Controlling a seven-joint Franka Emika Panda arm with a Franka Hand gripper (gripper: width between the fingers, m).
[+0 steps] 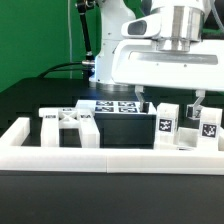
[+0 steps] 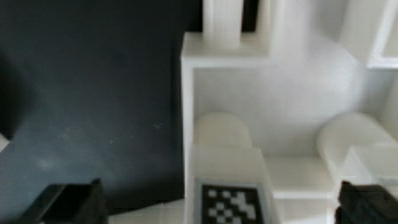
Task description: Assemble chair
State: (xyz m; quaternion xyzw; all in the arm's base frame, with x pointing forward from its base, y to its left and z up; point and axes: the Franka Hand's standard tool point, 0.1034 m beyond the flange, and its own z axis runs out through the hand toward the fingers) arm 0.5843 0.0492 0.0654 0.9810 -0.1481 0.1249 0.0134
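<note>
The rail (image 1: pixel 110 150) hides the lower ends of the chair parts (image 1: pixel 68 124) standing behind it. The arm (image 1: pixel 165 60) is cut off by the top and right edges of the exterior view. The tags (image 1: pixel 165 123) there are too small to read. In the wrist view the white part (image 2: pixel 267 90) is blurred and runs out of the frame. Its tag (image 2: pixel 226 200) is cut by the edge, and the fingers (image 2: pixel 68 203) show only as dark stubs.
</note>
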